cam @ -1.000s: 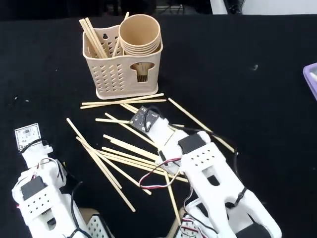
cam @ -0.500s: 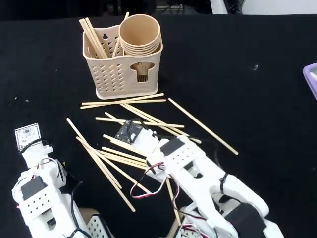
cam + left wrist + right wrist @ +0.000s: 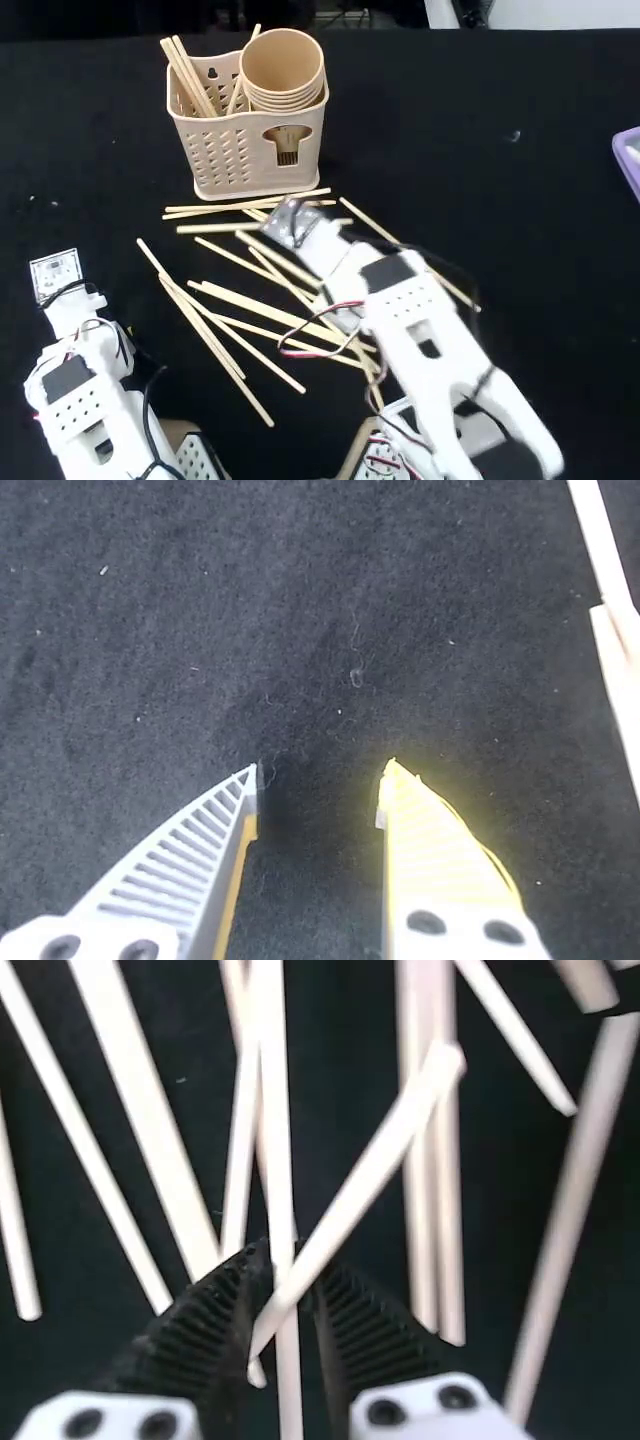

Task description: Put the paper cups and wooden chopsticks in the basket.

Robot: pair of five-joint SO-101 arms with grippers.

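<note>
Right gripper [image 3: 290, 222] swung back toward the basket [image 3: 232, 150], dragging the loose chopsticks [image 3: 245, 297] around. I see its fingers [image 3: 370, 1340] clenched on one chopstick [image 3: 380, 1160], just in front of the basket. Left gripper [image 3: 320, 775] released, well off from the basket. Paper cups [image 3: 283, 65] stacked inside it.

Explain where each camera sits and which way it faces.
High view: fixed above the table, looking down on basket, loose chopsticks and both arms.
Left wrist view: on the left wrist, looking past the open left gripper at bare table.
Right wrist view: on the right wrist, past the right gripper shut on a chopstick.
Shared: high and right wrist views show the chopsticks.
</note>
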